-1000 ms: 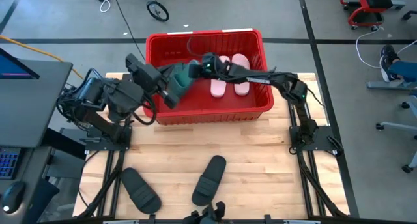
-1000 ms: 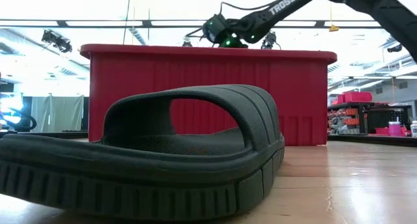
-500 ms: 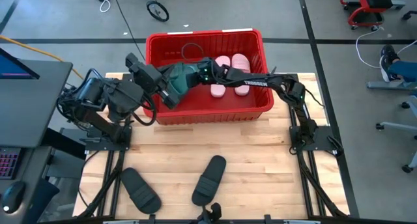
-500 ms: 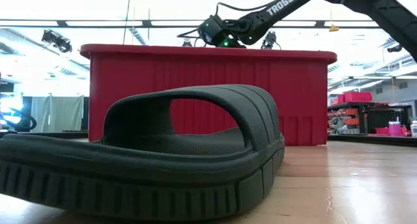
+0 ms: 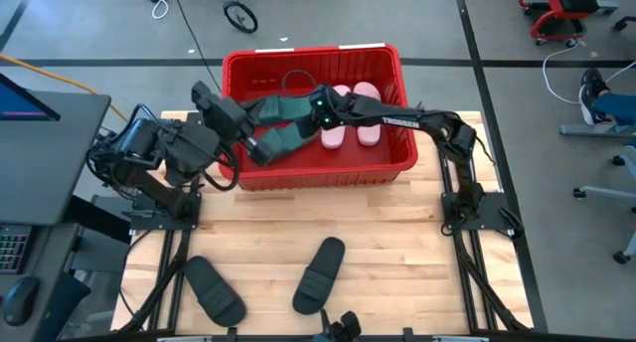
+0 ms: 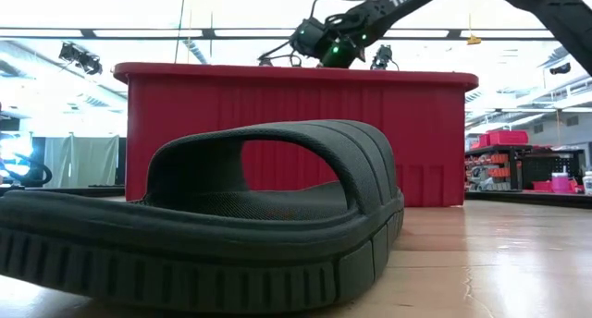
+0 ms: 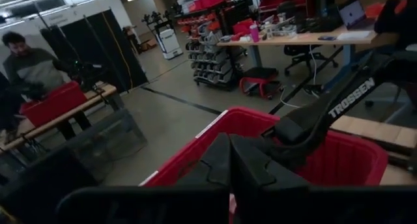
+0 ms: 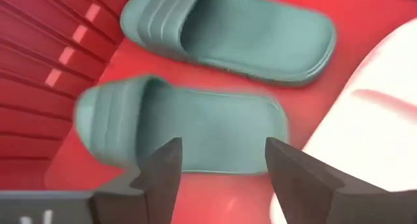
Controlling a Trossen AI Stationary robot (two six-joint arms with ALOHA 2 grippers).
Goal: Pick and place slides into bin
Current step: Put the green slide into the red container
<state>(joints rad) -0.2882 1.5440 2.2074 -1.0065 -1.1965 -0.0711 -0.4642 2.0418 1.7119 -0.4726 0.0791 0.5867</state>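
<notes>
Inside the red bin two dark green slides lie side by side near its left wall: one farther off, the other blurred, straight below my right gripper. This gripper hangs open over the bin with nothing between its fingers. Two pale pink slides rest on the bin floor to the right of the green ones. Two black slides sit sole down on the table near its front edge. My left gripper is shut and holds nothing; it hovers at the bin's left wall.
The bin's rim stands high above the table, and my right gripper shows above it. One black slide fills the low view's foreground. Bare wood lies between the bin and the front edge. A person stands in the room beyond.
My right gripper has opened and let go of a dark green slide, which has dropped onto the bin floor beside the other green one. The gripper has then moved a little toward the table's front edge.
</notes>
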